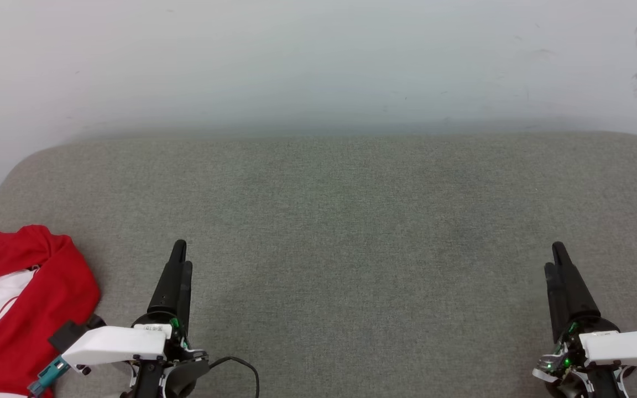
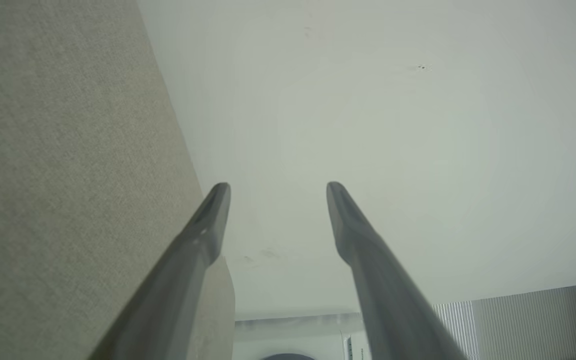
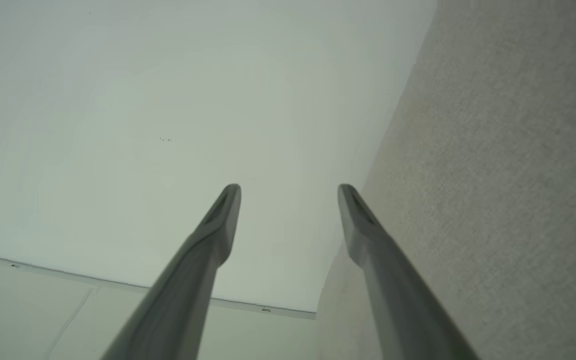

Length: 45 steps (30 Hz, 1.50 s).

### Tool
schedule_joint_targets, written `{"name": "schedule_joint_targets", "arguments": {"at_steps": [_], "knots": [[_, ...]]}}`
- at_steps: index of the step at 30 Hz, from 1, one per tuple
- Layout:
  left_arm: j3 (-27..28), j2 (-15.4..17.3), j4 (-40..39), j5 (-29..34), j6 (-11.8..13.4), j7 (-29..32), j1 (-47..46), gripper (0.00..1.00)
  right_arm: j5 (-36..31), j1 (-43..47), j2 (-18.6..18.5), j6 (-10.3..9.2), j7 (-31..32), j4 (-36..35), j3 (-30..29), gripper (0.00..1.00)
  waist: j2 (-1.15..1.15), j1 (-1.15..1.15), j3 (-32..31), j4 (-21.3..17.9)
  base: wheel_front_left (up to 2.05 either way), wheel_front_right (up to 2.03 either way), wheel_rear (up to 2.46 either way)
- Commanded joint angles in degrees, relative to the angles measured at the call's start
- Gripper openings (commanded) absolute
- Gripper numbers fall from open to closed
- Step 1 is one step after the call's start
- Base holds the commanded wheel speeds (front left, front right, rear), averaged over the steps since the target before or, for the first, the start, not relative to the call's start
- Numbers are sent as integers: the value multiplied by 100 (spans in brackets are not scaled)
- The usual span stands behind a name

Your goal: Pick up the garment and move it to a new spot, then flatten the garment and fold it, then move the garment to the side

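The garment (image 1: pixel 17 298), red with a white panel, lies bunched at the lower left corner of the grey padded table (image 1: pixel 329 221), partly past the head view's edge. Just to its right hovers my left gripper (image 1: pixel 180 254), fingers pointing up the view and clear of the cloth. In the left wrist view the left gripper (image 2: pixel 278 187) stands open with nothing between its fingers. My right gripper (image 1: pixel 556 257) is at the lower right over bare table. The right gripper (image 3: pixel 290 189) is also open and empty in its own wrist view.
A pale wall (image 1: pixel 318 61) rises behind the table's rounded far edge. The table surface (image 2: pixel 58 165) runs along the left of the left wrist view and the table (image 3: pixel 508 175) along the right of the right wrist view. A black cable (image 1: pixel 241 365) trails by the left wrist.
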Motion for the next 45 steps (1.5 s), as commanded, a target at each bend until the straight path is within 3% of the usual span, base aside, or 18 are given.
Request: {"name": "schedule_joint_targets", "arguments": {"at_steps": [1,10,20,32,45], "knots": [[-7,17,-164,259,-7,-63,-79,100,-299,-43,-45,1,-71,-167,-33,100,0,0,-2,-3,0,0,0],[-11,36,-315,2036,-9,-258,-85,100,-2304,16,-94,1,-266,-523,-106,100,0,0,-14,-34,0,0,0],[-96,18,-397,3619,-11,-456,-70,100,-4029,173,-100,1,-345,-767,-31,100,0,0,-29,-64,0,0,0],[-140,44,-360,5251,153,-669,11,100,-5346,350,-69,1,-134,-1108,16,100,0,0,-41,-109,0,0,0],[-200,169,-292,6285,356,-858,65,100,-6338,437,-28,1,-14,-1280,-37,100,0,0,-39,-116,0,0,0]]}}
